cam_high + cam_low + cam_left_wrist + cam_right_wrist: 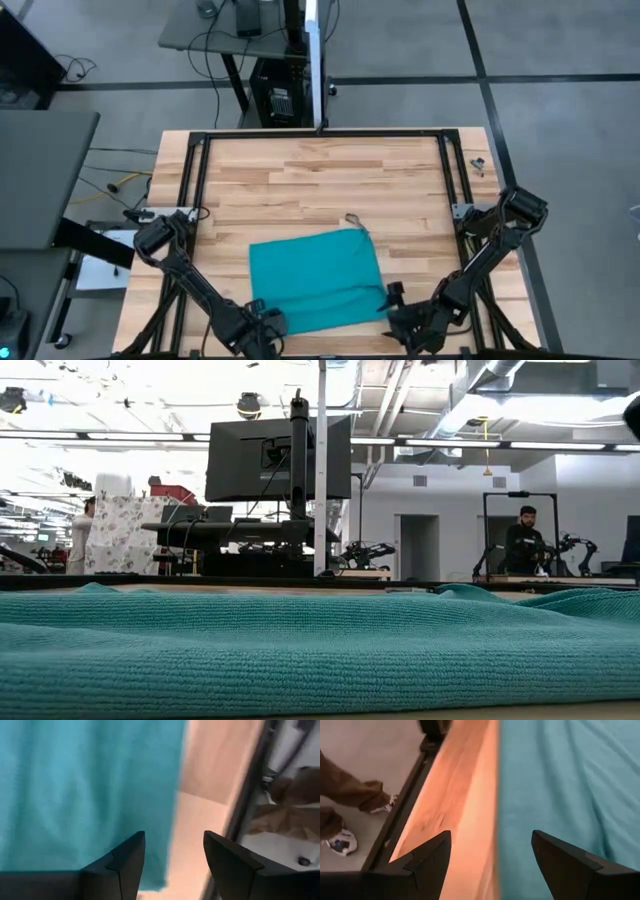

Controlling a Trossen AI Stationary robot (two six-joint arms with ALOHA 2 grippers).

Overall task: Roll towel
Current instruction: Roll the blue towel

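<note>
**A:** Where does the teal towel (318, 278) lie?

**B:** Spread flat on the wooden table (320, 180), toward the near edge and about midway between left and right. It sits slightly askew, with a small pale loop tag (353, 220) at its far right corner. In the low view the towel (320, 650) fills the foreground as a ribbed teal sheet, with a low ripple on the right.

**A:** And the left gripper (262, 322)?

**B:** At the towel's near left corner, low over the table's near edge. Its wrist view shows the jaws parted to a moderate gap, holding nothing; one finger (125, 865) stands over the towel (85, 795), the other finger (230, 865) over bare wood, so they straddle the cloth's near edge.

**A:** The right gripper (395, 310)?

**B:** At the towel's near right corner, just beside the cloth. Its jaws are spread wide and empty. In its wrist view one finger (427, 862) is over the bare wood strip of the table (455, 810), the other finger (570, 865) over the towel (560, 785), again either side of a towel edge.

**A:** Anything beyond the table?

**B:** A person's shoe (341, 841) and brown trouser leg (350, 790) show on the floor past the table rim. Far behind, a monitor (278, 457) on a post, and a person (526, 540) standing at another station.
</note>
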